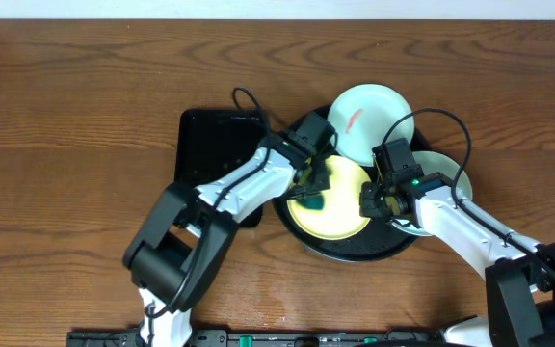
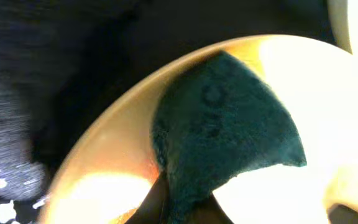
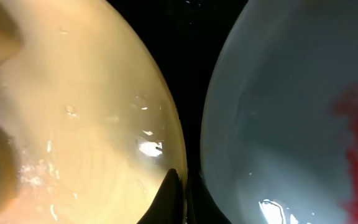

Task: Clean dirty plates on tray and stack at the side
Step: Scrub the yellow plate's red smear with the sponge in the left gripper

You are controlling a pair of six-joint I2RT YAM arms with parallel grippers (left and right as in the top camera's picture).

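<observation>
A pale yellow plate (image 1: 340,214) lies in the round black tray (image 1: 355,253). My left gripper (image 1: 313,180) is shut on a dark green sponge (image 2: 222,124) that is pressed onto the plate's left part (image 2: 98,155). At the plate's right rim (image 3: 86,106), my right gripper (image 3: 180,200) is shut on the edge, one finger inside and one outside. A mint-white plate (image 1: 369,118) with a red smear (image 3: 356,143) leans on the tray's far rim. A second mint-white plate (image 1: 448,173) sits at the right, partly under my right arm.
A smaller rectangular black tray (image 1: 210,145) lies just left of the round tray, partly under my left arm. Bare wooden table (image 1: 75,135) spreads to the left and along the front.
</observation>
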